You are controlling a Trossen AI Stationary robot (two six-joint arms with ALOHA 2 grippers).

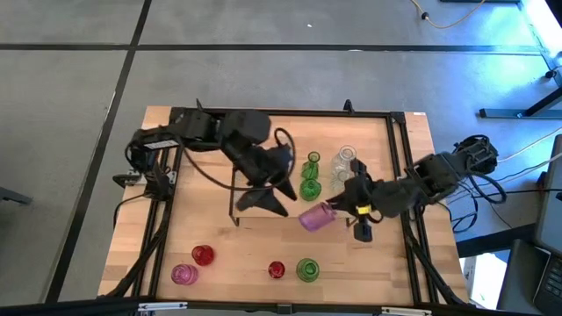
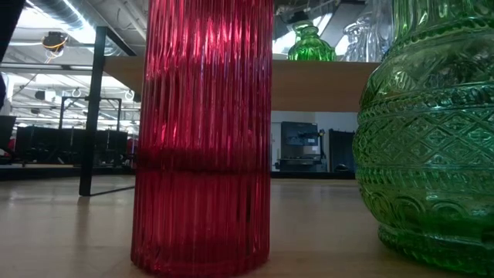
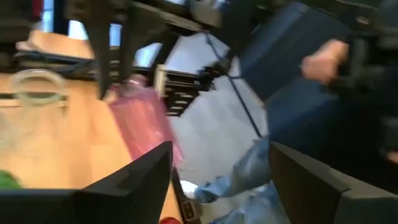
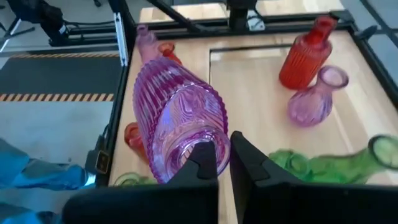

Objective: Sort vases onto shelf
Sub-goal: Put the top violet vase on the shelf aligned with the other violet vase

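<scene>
My right gripper [image 1: 349,207] comes in from the table's right, shut on a pink ribbed vase [image 1: 316,217] at the shelf's near right corner. My left gripper [image 1: 266,191] hovers open over the shelf [image 1: 250,180], touching nothing. In the left wrist view the pink vase [image 3: 143,121] shows beyond its fingers. Two green vases [image 1: 310,187] and a clear one [image 1: 343,161] stand on the shelf's right part. Near the table's front edge stand a red vase [image 1: 203,254], a pink one [image 1: 183,274], a small red one [image 1: 277,269] and a green one [image 1: 307,269]. My right gripper has the pink vase at its neck end [image 4: 214,134], the two fingers [image 4: 205,163] almost closed at the mouth's rim; the fingers hide the exact spot. They come slanting down from the table's right. The vase lies on its side, base [image 4: 144,38] pointing away from the gripper.
The low view is filled by a red ribbed vase [image 2: 202,139] and a green patterned vase [image 2: 432,131] close by, with the shelf top [image 2: 324,83] behind. A person in jeans stands beyond the table, a hand [image 3: 323,59] in view. Black frame rails [image 1: 406,167] border the table.
</scene>
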